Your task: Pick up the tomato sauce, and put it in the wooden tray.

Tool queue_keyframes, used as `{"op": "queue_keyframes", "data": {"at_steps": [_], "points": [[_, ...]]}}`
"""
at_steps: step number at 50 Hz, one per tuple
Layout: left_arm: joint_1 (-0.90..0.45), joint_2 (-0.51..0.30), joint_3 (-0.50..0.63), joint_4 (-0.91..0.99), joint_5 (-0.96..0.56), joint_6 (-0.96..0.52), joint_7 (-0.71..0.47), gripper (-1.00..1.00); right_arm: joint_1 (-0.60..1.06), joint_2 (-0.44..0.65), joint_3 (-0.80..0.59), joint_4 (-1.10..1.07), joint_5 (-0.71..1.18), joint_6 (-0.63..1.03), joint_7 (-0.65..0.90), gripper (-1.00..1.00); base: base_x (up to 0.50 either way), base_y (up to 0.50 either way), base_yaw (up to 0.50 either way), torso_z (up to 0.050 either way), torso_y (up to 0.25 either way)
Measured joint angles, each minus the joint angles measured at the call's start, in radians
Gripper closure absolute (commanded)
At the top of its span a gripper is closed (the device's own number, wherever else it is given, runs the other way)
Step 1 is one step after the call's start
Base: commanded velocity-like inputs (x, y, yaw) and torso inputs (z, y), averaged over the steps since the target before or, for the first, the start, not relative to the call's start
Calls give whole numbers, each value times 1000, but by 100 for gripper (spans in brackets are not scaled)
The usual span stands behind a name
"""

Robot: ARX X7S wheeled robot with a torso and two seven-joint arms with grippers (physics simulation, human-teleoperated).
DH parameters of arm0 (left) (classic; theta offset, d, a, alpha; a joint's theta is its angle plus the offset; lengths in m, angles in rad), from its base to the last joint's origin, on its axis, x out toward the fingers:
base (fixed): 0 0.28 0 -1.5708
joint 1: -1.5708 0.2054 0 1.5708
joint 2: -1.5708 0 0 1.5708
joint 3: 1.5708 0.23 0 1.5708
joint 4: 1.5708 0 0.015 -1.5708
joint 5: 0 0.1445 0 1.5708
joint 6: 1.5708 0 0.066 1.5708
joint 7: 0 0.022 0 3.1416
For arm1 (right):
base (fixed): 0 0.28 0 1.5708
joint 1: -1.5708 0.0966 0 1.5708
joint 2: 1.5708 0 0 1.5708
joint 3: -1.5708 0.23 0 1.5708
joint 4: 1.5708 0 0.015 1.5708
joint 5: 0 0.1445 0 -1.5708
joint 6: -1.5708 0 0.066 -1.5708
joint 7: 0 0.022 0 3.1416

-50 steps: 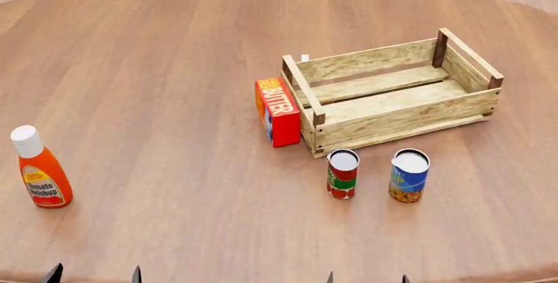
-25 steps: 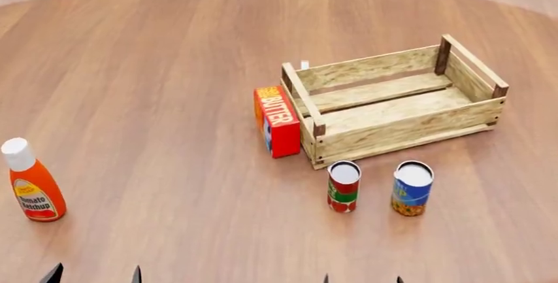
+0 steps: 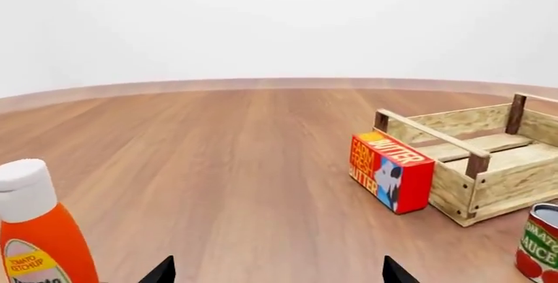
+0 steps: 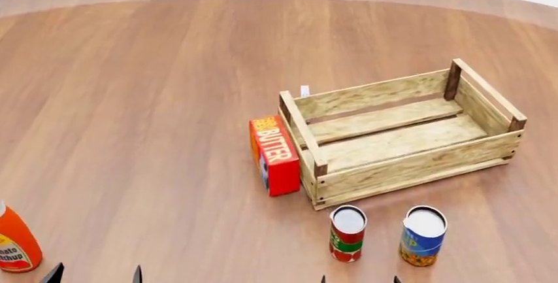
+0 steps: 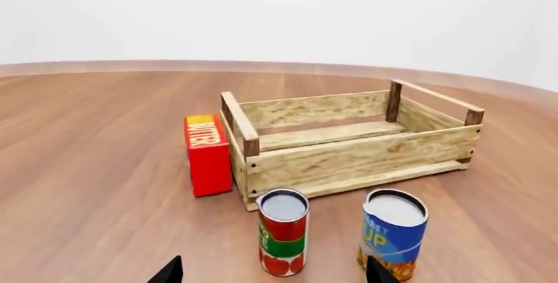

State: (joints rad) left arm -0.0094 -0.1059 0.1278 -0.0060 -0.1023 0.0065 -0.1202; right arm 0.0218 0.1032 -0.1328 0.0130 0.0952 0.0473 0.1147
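tomato sauce (image 5: 283, 232) stands up, straight ahead of right gripper (image 5: 274, 271) | right arm nearer | both grippers spread apart, holding nothing

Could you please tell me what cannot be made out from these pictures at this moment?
- Ketchup bottle: its cap and left side are cut off by the head view's edge.
- Tomato sauce: cut by the left wrist view's corner.
- Small white object behind the wooden tray: too small and mostly hidden.
- Left end effector and right end effector: only the fingertips show.
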Motion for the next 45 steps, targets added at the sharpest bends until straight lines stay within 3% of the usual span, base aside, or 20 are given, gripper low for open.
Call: {"op": "queue_keyframes", "data": {"at_steps": [45], "points": [[-9,-34,42,-14,-33,15,-36,-100,5,37,-49,0,28,-4,33,-100,319,0,0,0,0]]}}
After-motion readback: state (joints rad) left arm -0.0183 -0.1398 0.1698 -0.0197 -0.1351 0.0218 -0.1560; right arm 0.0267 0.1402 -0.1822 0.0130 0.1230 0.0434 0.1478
